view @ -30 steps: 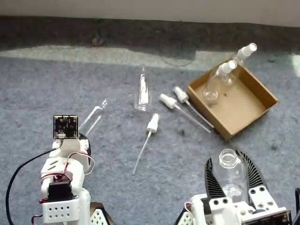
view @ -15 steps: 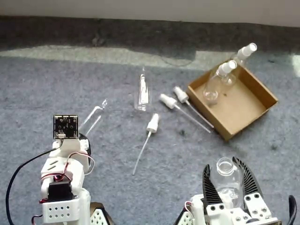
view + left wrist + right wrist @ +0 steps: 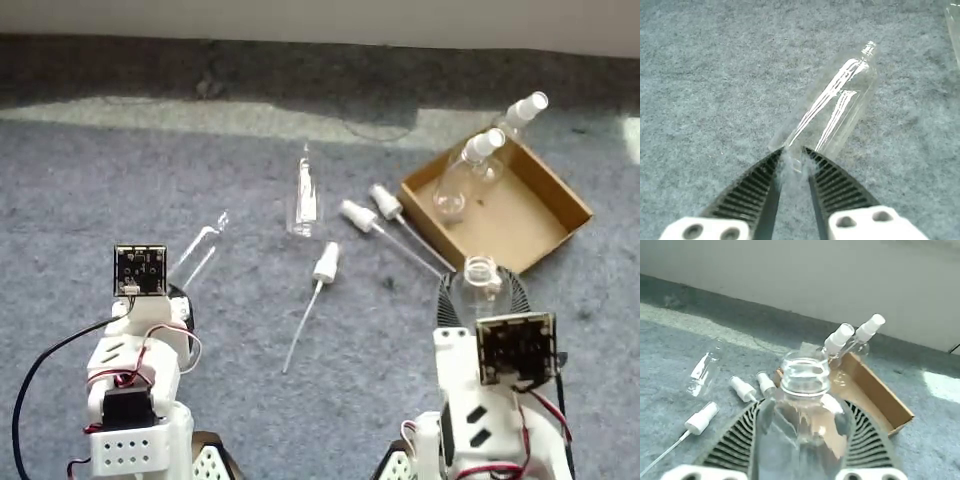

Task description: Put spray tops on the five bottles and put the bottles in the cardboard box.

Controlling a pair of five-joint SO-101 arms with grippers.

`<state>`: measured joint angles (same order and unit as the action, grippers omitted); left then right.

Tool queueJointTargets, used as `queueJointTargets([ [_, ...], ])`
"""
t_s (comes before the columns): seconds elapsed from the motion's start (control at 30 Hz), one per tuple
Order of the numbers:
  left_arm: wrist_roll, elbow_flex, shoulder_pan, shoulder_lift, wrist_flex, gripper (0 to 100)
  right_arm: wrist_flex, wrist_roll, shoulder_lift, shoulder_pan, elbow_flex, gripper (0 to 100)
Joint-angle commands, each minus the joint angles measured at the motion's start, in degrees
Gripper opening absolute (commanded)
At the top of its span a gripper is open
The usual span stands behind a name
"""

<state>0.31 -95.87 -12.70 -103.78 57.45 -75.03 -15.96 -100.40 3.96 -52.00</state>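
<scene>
My right gripper (image 3: 481,290) is shut on an uncapped clear bottle (image 3: 481,270) (image 3: 804,390), held upright just in front of the cardboard box (image 3: 540,235) (image 3: 882,395). Two capped bottles (image 3: 478,152) (image 3: 840,337) lean in the box's far corner. Three loose spray tops (image 3: 325,262) (image 3: 702,417) lie on the carpet between the arms and the box. A bare bottle (image 3: 303,195) (image 3: 705,367) lies farther back. My left gripper (image 3: 793,152) hangs low over the carpet, its jaws nearly together at the base of another lying bottle (image 3: 832,107) (image 3: 200,250).
Grey carpet (image 3: 120,180) covers the whole work area, with a pale wall (image 3: 790,270) along the far edge. Two of the spray tops' long dip tubes (image 3: 415,250) stretch toward the box's near corner. Open carpet lies at the far left.
My right gripper has carried the bottle away from the near edge toward the box and turned its wrist slightly. The left arm has not moved.
</scene>
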Motion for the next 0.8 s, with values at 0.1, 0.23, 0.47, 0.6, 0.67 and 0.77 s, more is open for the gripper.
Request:
queueJointTargets([
  [0.1, -0.3, -1.1, 0.9, -0.7, -1.1, 0, 9.4, 0.6, 0.0, 12.1, -10.2, 7.4],
  [0.23, -0.3, -1.1, 0.9, -0.7, -1.1, 0, 16.5, 0.6, 0.0, 14.3, -15.4, 7.4],
  [0.47, -0.3, -1.1, 0.9, -0.7, -1.1, 0, 26.5, 0.6, 0.0, 14.4, -27.6, 7.4],
  [0.6, -0.3, -1.1, 0.9, -0.7, -1.1, 0, 30.8, 5.4, 0.0, 14.2, -34.2, 7.4],
  [0.67, -0.3, -1.1, 0.9, -0.7, -1.1, 0, 33.0, 10.5, 0.0, 14.1, -36.3, 7.4],
  [0.77, -0.3, -1.1, 0.9, -0.7, -1.1, 0, 34.3, 15.8, 0.0, 14.1, -37.7, 7.4],
])
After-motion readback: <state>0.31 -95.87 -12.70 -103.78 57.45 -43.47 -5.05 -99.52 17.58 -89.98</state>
